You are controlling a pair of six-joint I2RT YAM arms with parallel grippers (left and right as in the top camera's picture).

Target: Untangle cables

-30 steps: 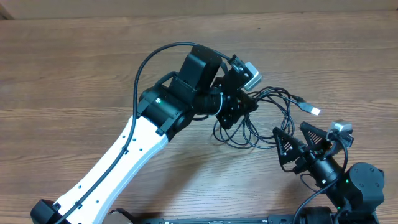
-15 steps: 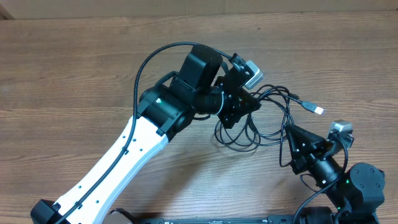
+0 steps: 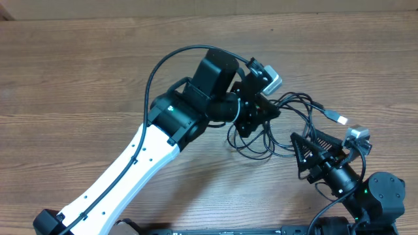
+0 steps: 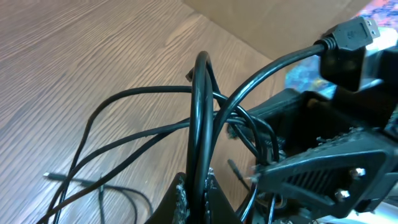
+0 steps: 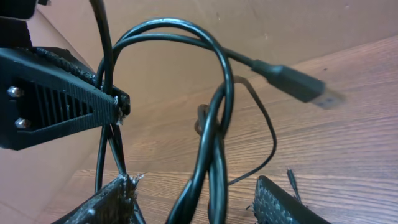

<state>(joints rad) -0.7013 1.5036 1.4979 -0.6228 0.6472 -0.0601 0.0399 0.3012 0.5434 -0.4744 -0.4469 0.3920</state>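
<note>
A tangle of black cables (image 3: 277, 127) hangs right of centre above the wooden table. One end carries a plug (image 3: 337, 118). My left gripper (image 3: 256, 116) is shut on a thick black cable loop (image 4: 199, 124) and holds it off the table; its fingers (image 4: 198, 198) pinch the strand. My right gripper (image 3: 318, 151) is open just right of the tangle. In the right wrist view two twisted strands (image 5: 214, 155) hang between its spread fingers (image 5: 199, 205) without being pinched. The plug (image 5: 297, 84) floats above them.
The left gripper's finger (image 5: 59, 106) shows close at the left of the right wrist view. The right gripper (image 4: 329, 171) shows close at the right of the left wrist view. Thin cable ends (image 4: 81, 183) lie on the bare wood.
My left gripper has shifted slightly right with the cable, and the plug has moved right and down. My right gripper, wider half a second ago, is closing beside the loops.
</note>
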